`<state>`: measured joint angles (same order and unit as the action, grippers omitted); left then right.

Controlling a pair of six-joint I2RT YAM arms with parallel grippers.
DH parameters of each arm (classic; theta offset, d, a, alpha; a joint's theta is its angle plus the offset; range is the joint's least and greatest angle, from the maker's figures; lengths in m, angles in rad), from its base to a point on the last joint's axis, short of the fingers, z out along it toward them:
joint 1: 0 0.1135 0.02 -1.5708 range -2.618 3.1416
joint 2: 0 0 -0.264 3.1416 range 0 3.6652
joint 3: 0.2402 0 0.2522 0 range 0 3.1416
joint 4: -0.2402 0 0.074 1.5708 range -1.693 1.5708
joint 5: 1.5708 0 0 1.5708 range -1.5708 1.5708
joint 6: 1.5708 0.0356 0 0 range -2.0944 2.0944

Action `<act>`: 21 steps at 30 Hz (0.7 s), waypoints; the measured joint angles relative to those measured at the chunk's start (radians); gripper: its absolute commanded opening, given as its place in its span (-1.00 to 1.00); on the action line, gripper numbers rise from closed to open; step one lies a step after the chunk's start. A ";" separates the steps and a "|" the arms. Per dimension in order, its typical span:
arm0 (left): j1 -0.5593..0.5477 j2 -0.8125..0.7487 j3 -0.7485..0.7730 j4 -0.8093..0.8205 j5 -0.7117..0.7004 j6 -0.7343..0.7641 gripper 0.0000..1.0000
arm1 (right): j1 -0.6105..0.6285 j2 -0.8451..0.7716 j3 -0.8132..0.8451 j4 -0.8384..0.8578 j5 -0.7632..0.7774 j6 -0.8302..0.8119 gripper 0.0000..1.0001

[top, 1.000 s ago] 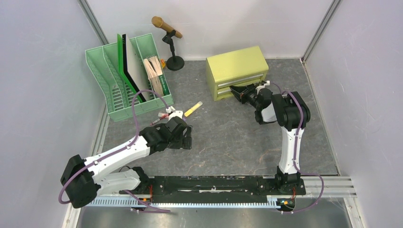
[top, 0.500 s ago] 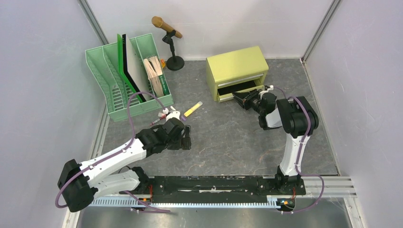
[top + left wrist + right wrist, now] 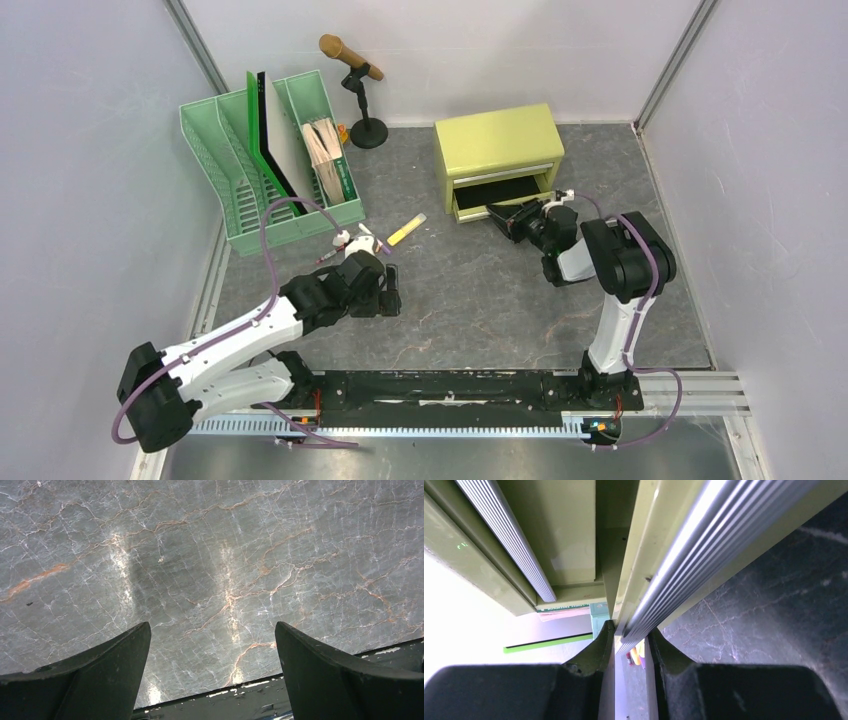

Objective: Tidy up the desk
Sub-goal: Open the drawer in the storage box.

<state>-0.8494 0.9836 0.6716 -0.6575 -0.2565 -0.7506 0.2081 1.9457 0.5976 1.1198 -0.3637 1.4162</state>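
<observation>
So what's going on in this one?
The right gripper is clamped on the silver handle of the lower drawer of the yellow-green cabinet, and that drawer stands partly open. The left gripper hangs wide open and empty above bare desk. A yellow marker lies loose on the desk, not yet put away.

White arm links (image 3: 230, 340), black joints (image 3: 625, 255), looping purple cables (image 3: 264, 238), black tapered fingers (image 3: 85, 680), black base plate (image 3: 450, 385)

Cabinet (image 3: 498, 140) right of rack (image 3: 212, 150), on desk (image 3: 480, 295)
</observation>
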 measured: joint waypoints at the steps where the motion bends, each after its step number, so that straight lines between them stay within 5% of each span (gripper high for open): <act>1: 0.000 -0.005 -0.002 0.000 0.000 0.000 0.99 | 0.005 -0.006 -0.008 0.000 0.008 0.000 -1.00; 16: 0.000 -0.045 -0.012 -0.013 0.000 -0.001 0.99 | 0.076 -0.113 -0.184 0.058 0.085 0.000 -0.98; 18: 0.000 -0.045 -0.012 -0.014 0.000 -0.001 0.99 | 0.083 -0.127 -0.209 0.068 0.086 0.000 -0.87; 21: 0.000 -0.045 -0.012 -0.015 0.000 -0.001 0.99 | 0.092 -0.150 -0.243 0.079 0.085 0.000 -0.45</act>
<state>-0.8497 0.9386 0.6598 -0.6724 -0.2569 -0.7513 0.3004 1.7962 0.3546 1.1984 -0.2787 1.4162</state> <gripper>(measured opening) 0.994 0.248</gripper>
